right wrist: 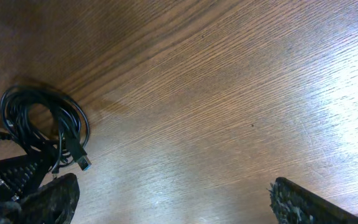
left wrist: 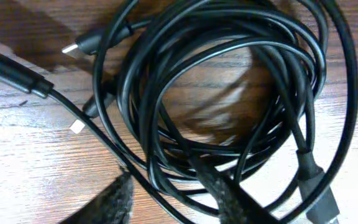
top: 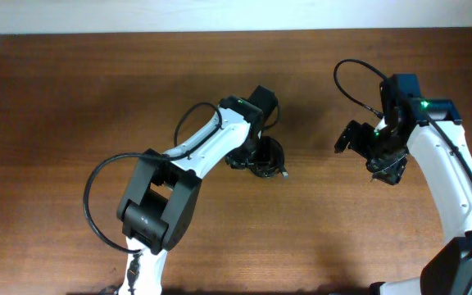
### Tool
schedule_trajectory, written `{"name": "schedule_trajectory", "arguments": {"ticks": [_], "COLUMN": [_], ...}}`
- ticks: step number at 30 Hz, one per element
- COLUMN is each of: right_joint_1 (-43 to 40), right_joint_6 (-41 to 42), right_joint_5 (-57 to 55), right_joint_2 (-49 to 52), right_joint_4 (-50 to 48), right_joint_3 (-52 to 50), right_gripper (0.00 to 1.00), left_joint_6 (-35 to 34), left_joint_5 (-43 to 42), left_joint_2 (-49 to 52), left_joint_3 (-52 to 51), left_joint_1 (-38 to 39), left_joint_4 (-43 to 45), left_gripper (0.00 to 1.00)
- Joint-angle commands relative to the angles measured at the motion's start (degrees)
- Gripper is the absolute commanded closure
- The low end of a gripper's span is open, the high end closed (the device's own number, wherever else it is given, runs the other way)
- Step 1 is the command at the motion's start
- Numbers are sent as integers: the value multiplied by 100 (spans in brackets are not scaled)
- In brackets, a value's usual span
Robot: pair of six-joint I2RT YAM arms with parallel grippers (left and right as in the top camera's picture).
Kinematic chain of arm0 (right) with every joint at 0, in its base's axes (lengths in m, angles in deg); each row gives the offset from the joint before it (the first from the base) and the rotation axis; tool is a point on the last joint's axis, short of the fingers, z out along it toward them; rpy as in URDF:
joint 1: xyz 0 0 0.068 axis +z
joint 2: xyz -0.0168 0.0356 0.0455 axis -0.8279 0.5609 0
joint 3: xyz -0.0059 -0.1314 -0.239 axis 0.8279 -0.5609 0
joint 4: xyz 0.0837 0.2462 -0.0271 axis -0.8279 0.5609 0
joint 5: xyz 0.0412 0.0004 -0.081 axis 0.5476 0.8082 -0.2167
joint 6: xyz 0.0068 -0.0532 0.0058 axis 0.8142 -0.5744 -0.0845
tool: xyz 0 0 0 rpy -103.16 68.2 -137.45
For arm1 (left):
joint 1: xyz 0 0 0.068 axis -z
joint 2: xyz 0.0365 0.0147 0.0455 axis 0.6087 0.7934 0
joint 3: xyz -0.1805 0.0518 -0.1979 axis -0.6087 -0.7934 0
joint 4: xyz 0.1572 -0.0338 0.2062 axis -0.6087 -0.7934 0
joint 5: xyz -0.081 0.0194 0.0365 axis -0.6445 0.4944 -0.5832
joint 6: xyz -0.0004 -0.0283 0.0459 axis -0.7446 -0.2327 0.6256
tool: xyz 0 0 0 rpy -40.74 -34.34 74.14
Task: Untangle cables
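The cables [top: 269, 156] lie as one small black coiled bundle on the wooden table [top: 97, 98] at its middle. In the left wrist view the coil [left wrist: 229, 93] fills the frame, with plugs at the upper left [left wrist: 82, 43] and a thick plug at the lower right [left wrist: 319, 193]. My left gripper [left wrist: 173, 200] is right at the coil, its fingers apart with a few strands running between them. My right gripper [right wrist: 173, 199] is wide open and empty over bare wood, well to the right of the bundle [right wrist: 39, 124], whose silver-tipped plug [right wrist: 84, 163] points toward it.
The thick black arm cables loop beside the left arm [top: 93, 197] and above the right arm [top: 355, 78]. Bare wood lies between the two arms.
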Motion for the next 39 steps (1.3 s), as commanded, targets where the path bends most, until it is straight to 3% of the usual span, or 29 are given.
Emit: {"name": "schedule_trajectory", "arguments": {"ticks": [1,3,7,8,14,23,27,31,34,39], "right_joint_1": [9,9,9,9,9,9,11,11,13,302], "right_joint_6": [24,24,24,24,24,24,24,24,22,24], "right_joint_5": [46,46,46,46,46,48,48,50,184,328], "right_joint_2": [42,42,42,42,42,42,42,42,42,44], "right_joint_4": [2,2,4,7,4,7,28,94,111,-195], "right_joint_3": [-9,-11,-11,-11,-11,-11,-11,-11,-11,-11], "right_gripper": [2,2,2,2,2,1,2,2,2,2], "left_joint_6": [-57,-57,-55,-55,304,918,907,885,883,752], "left_joint_5": [-39,-39,-42,-48,-66,-560,-450,-328,177,455], "left_joint_2": [52,52,52,50,-17,-57,-57,-48,-44,-46], "left_joint_3": [24,24,26,28,750,2962,3296,3217,2940,2820], "left_joint_1": [24,24,24,24,24,24,20,26,28,-269], "left_joint_4": [4,13,15,11,-605,-2151,-2238,-2286,-2210,-2197], "left_gripper": [64,69,98,100,100,100,100,87,64,62]}}
